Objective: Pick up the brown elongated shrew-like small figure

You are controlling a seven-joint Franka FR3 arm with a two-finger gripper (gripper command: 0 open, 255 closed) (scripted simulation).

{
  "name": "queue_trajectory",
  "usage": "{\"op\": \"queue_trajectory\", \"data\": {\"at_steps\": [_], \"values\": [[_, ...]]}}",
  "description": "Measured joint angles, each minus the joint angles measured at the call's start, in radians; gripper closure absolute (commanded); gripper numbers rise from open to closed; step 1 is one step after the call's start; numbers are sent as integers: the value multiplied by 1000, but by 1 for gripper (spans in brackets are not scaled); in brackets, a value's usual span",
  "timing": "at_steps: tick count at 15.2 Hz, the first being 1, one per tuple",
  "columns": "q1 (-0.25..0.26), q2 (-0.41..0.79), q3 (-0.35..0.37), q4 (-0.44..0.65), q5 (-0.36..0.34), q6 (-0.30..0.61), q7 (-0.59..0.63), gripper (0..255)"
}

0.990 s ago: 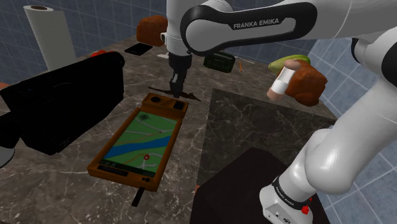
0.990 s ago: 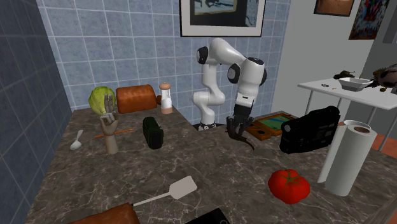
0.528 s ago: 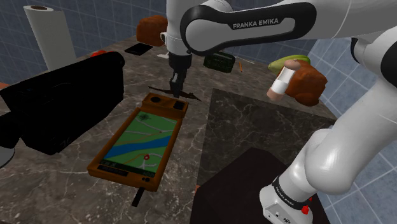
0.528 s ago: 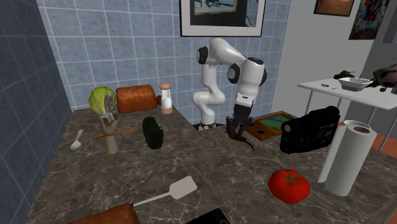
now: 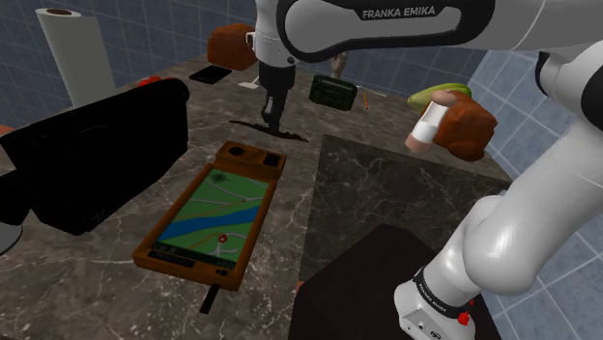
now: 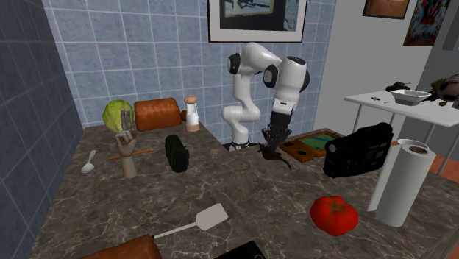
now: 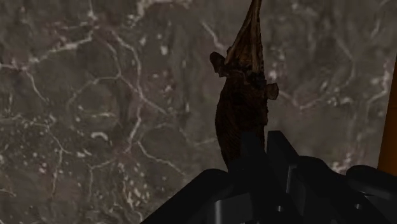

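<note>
1. Wrist view: the black two-finger end effector (image 7: 254,158) is pinching the brown, elongated shrew-like figure (image 7: 240,108) between its fingers.
2. Shoulder view: the figure is above the dark marbled desk (image 5: 106,270), near a brown-framed map board (image 5: 208,217).

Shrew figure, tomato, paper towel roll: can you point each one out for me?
shrew figure (image 7: 238,121), wrist view, on the middle of its brown body.
tomato (image 6: 333,215), second exterior view, on its red front.
paper towel roll (image 6: 399,187), second exterior view, on its white side.

obstacle — brown tray (image 5: 240,152) near pincer (image 5: 272,126) | free — bare marble counter (image 5: 217,106) beyond
</note>
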Motion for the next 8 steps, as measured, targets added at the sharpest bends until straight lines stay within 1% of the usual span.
{"op": "queue_trajectory", "data": {"at_steps": [8], "values": [[1, 5, 1, 106, 2, -102, -12, 255]]}}
